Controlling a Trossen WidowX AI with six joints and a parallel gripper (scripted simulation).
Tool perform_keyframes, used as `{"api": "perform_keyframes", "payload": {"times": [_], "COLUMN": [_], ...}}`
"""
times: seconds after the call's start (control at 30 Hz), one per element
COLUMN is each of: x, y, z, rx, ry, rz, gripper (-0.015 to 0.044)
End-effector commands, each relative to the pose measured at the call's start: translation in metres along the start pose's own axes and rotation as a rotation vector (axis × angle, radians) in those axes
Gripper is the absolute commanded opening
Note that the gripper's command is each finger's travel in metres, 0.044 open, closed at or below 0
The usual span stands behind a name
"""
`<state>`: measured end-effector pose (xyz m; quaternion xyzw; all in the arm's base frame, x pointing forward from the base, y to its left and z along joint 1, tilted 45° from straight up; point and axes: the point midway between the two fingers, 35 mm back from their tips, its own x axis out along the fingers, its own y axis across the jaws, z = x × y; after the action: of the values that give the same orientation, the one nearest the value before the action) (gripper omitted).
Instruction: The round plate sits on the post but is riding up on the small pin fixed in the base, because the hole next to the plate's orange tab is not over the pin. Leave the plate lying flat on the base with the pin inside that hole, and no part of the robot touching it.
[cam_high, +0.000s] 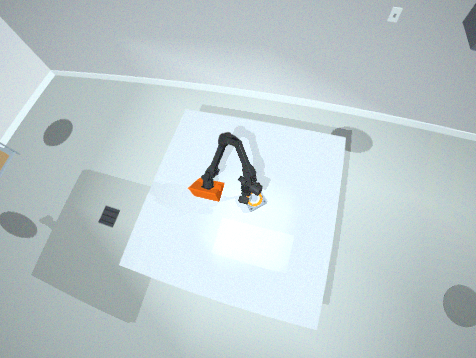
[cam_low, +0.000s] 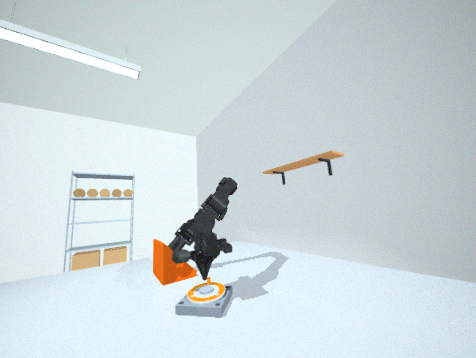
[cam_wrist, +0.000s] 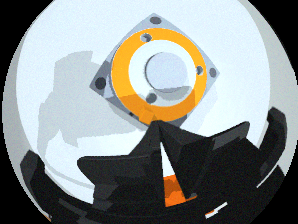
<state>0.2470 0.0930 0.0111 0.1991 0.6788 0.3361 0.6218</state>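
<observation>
The round plate with its orange ring (cam_high: 259, 204) (cam_low: 206, 300) (cam_wrist: 120, 70) sits around the grey post (cam_low: 206, 289) (cam_wrist: 166, 70) on the square grey base (cam_low: 200, 311) (cam_wrist: 107, 75). Its orange tab (cam_low: 209, 281) (cam_wrist: 147, 117) points toward the gripper. A dark hole (cam_wrist: 151, 98) lies beside the tab in the wrist view. I cannot make out the pin, nor whether the plate is fully flat. My gripper (cam_low: 205, 278) (cam_wrist: 156, 124) is shut and empty, its tips close beside the tab; contact cannot be told.
The orange block (cam_high: 206, 191) (cam_low: 167, 267) stands at the arm's foot, on the white table top (cam_high: 180, 235) (cam_low: 100, 320). The arm bends over from there to the base. Its shadow falls across part of the plate. A wall shelf (cam_low: 305, 163) and a shelving rack (cam_low: 102, 247) are far behind.
</observation>
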Motion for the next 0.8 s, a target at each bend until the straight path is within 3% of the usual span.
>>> {"api": "perform_keyframes", "payload": {"times": [0.0, 0.27, 0.57, 0.77], "x": [0.000, 0.000, -0.041, -0.033], "y": [0.007, 0.011, 0.009, 0.007], "z": [0.002, 0.005, 0.003, 0.004], "rx": [-0.006, -0.006, -0.005, 0.004], "ry": [-0.002, -0.003, -0.002, -0.003], "rz": [0.004, 0.004, 0.002, 0.007], "gripper": [0.0000, 0.0000, 0.0000, 0.0000]}}
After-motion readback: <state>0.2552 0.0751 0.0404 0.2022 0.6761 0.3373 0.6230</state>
